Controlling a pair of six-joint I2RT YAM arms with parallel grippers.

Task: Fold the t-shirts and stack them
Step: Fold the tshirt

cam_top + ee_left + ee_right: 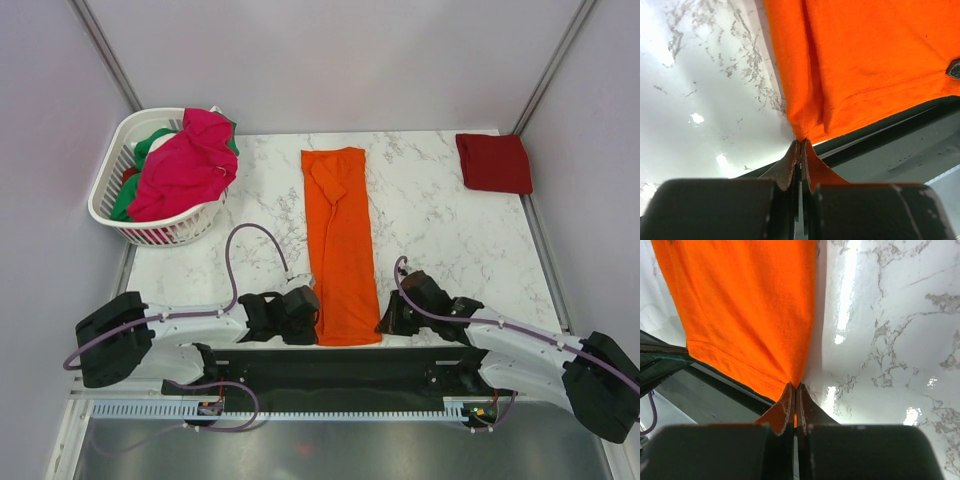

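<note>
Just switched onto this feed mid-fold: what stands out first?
The bright orange t-shirt, folded into a long strip down the middle of the marble table, dominates. The left gripper and right gripper each pinch one of its near corners. A folded dark red t-shirt lies at the far right corner; a white basket at far left holds a magenta-pink t-shirt.

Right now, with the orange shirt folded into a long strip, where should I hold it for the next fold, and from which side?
Its two near hem corners, approached from the near edge. The orange shirt lies flat as a narrow strip running straight away from that edge, so the hem is closest. The left tool and right tool are shut on those corners.
</note>
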